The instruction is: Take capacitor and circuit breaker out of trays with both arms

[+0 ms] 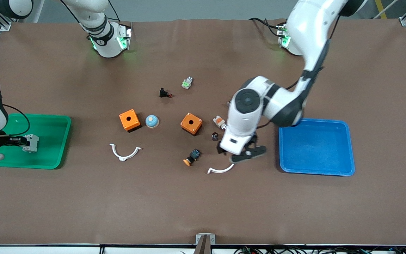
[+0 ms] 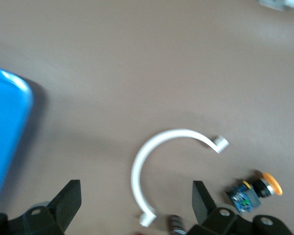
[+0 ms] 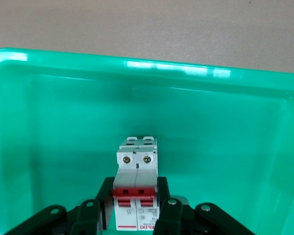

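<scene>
Breaker [image 3: 136, 193] clamped in right end effector [image 3: 135, 203] over green tray [image 1: 60, 121] | left end effector [image 2: 136, 200] open above white arc clip [image 2: 159, 161]

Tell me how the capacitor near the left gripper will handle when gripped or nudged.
The capacitor is a tiny, upright cylinder, so a nudge would probably tip it and set it rolling. It looks rigid and light. Its round sides may slip between the open left gripper's fingers unless centred.

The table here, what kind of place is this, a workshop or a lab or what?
Probably a robotics lab bench for sorting electrical parts: the right gripper holds the breaker over a green tray, the left gripper hovers open near the capacitor, beside a blue tray.
</scene>
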Motion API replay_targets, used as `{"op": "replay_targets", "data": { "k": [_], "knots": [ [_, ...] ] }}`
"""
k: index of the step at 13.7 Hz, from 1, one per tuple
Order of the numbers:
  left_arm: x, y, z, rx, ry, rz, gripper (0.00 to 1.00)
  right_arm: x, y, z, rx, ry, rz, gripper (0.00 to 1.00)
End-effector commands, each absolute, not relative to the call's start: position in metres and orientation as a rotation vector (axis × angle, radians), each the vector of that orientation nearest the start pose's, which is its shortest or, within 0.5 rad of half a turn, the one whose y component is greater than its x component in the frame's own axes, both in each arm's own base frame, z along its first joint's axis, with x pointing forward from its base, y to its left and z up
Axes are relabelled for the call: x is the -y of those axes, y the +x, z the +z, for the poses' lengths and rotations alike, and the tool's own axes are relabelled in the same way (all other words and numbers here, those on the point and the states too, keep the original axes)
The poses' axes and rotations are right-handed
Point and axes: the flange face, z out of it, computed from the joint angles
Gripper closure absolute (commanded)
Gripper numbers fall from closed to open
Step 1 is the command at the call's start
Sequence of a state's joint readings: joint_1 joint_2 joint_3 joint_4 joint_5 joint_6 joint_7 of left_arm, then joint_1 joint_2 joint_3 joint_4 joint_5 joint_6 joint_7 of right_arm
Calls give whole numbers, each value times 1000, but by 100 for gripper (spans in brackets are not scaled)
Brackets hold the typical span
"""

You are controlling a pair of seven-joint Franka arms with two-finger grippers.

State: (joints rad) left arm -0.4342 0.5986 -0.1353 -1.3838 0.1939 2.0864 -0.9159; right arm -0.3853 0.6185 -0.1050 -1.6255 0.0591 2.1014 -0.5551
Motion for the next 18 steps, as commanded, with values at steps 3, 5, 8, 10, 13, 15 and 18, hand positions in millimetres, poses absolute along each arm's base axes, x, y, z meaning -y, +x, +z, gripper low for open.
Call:
{"op": "replay_targets", "data": {
  "k": [3,5,8,10,13,15,18],
  "knots": [
    [247,655,453,356,-3054,-229,0,255,614,376,159,-3042,233,79],
    [194,661,477,320,-3040,-200,0,211,614,413,92,-3037,276,79],
    [154,658,497,243,-3019,-144,0,123,624,441,33,-3052,324,79],
    [136,654,511,206,-3011,-128,0,63,629,446,23,-3055,342,79],
    [107,648,532,152,-3005,-113,0,-36,623,436,-85,-3036,411,79],
    [104,643,545,128,-3021,-120,0,-84,615,424,-147,-2978,453,79],
    [99,633,560,165,-3070,-79,0,-155,606,404,-218,-3003,410,79]
  ]
}}
